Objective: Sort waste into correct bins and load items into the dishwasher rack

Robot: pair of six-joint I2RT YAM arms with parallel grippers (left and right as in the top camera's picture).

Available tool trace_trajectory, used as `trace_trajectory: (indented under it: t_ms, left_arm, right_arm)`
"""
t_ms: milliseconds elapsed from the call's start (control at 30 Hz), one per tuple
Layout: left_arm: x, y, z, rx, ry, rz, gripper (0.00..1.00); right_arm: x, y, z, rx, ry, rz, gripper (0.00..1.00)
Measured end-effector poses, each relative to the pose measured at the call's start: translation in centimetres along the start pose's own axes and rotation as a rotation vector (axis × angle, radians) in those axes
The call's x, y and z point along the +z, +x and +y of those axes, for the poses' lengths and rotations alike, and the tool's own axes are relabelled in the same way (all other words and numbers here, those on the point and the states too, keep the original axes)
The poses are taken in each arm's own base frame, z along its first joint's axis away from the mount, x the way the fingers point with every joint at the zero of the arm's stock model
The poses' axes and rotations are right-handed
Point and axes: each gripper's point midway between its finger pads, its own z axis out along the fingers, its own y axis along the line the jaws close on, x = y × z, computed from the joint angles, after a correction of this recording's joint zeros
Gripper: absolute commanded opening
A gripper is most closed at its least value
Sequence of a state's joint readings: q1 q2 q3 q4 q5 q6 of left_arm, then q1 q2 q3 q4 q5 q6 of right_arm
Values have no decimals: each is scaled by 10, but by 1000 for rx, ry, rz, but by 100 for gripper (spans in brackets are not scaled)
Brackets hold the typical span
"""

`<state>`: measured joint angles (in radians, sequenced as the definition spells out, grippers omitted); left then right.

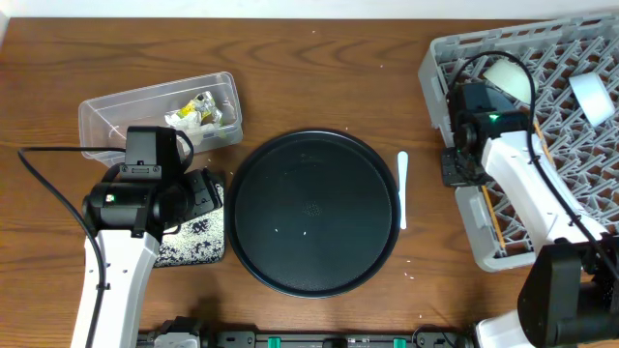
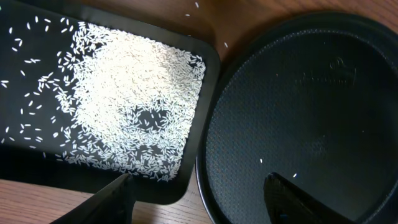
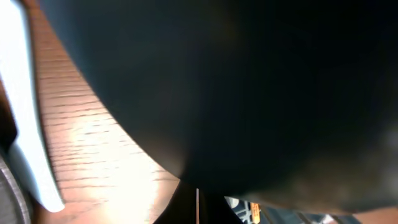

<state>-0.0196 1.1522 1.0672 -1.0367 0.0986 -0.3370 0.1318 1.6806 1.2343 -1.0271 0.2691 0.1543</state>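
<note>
Hovering part-open, left claw [image 2: 199, 208], over flat tray [image 2: 208, 99] edge beside round tray [image 2: 311, 112].

The clear tub [image 1: 106, 121] sits at the back left of the bench. A yellow-green wrapper [image 1: 201, 104] and crumpled white napkins [image 1: 182, 118] are inside it. The flat black tray [image 2: 210, 87] lies just in front of it, with lots of white rice grains [image 2: 137, 93] spread on it. The white knife [image 1: 402, 188] lies flat on the bench near the grey dishwasher rack [image 1: 445, 46]. In the rack are a pale bowl [image 1: 510, 79], a white cup [image 1: 590, 97] and thin chopsticks [image 1: 491, 208]
</note>
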Motion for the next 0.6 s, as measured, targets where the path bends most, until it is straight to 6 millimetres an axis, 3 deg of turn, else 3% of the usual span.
trace_trajectory:
  t_ms: [133,267,467,533,600]
  left_arm:
    - [0,0,0,0,0,0,68]
    - [0,0,0,0,0,-1,68]
    - [0,0,0,0,0,0,68]
    - [0,0,0,0,0,0,68]
    - [0,0,0,0,0,0,68]
  right_arm:
    - [0,0,5,2,-33,4,1]
    - [-5,2,35,-12,-142,6,6]
    - [-19,11,90,31,-245,10,41]
    - [-23,12,104,54,-262,4,41]
    - [-26,11,114,84,-273,-12,35]
